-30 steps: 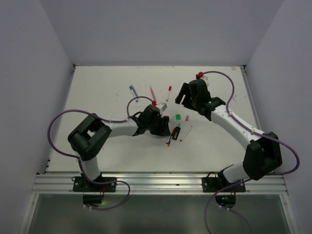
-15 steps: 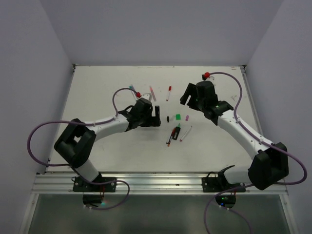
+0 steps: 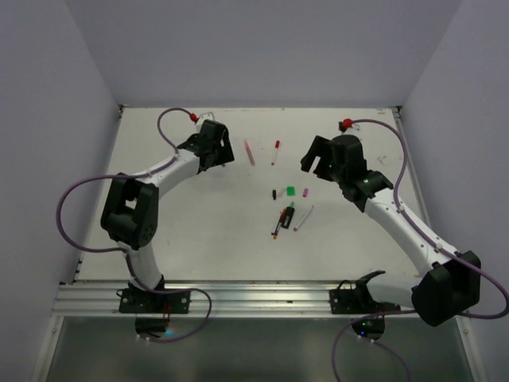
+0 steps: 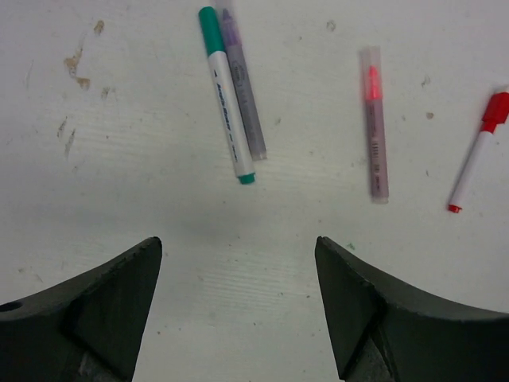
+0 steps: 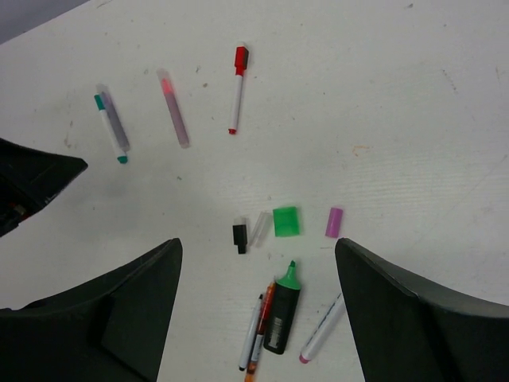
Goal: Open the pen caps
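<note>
Both matte black claws hang spread, pinching nothing. The left claw (image 4: 237, 259) is above a slim teal-capped pen (image 4: 227, 95). The right claw (image 5: 258, 248) is over three loose plastic caps: a boxy green cap (image 5: 286, 221), a pink cap (image 5: 334, 222) and a black cap (image 5: 239, 236). They lie near the tip of the stubby highlighter (image 5: 281, 317). The white surface (image 4: 95, 183) is scuffed and stained, and pale lilac walls (image 3: 262, 48) enclose it.

The white table (image 3: 199, 239) bears small brown stains (image 4: 78, 65). Pale walls (image 3: 262, 48) stand around it. A metal rail (image 3: 262, 296) lines its near edge.
</note>
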{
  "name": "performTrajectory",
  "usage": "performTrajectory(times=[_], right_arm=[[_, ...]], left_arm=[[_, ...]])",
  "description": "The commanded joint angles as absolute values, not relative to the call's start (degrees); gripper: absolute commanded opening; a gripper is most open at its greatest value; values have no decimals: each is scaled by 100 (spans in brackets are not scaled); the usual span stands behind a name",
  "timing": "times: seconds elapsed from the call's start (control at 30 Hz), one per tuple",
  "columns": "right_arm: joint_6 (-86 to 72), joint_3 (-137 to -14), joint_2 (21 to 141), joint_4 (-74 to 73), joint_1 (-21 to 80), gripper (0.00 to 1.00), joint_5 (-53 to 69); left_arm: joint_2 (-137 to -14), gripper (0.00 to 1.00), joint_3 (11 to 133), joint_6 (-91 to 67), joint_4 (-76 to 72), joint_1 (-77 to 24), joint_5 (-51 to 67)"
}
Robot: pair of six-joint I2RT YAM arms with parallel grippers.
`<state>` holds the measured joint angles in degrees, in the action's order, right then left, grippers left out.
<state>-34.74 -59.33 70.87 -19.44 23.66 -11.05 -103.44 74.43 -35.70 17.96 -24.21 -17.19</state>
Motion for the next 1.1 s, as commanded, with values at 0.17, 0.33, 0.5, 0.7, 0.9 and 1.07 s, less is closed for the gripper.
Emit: performTrajectory(times=[0.17,0.33,0.5,0.7,0.9,1.07], right_arm=[[-3349,-5757,6908,-1907,2303,82,-1204],[-3401,-5713,6961,-1916,2303,82,-1073],[-3436,-5678,7005,-1898,2303,82,-1028],[-3472,-5695,7093,-1898,2294,81,-958],[-3480,-5713,7137,-1934,2294,81,-940],[-3507,-5730,7163,-1934,2294,81,-932]], left_arm=[[-11451,66,8613,-3234,2127,-2066,-2021],[-11873,51,8903,-3261,2057,-1846,-1934],[-12093,47,9079,-3261,1899,-1740,-1829],[-12339,45,9237,-3252,1793,-1705,-1767],[-12401,45,9211,-3252,1539,-1705,-1652],[-12419,44,9194,-3278,1459,-1679,-1591]])
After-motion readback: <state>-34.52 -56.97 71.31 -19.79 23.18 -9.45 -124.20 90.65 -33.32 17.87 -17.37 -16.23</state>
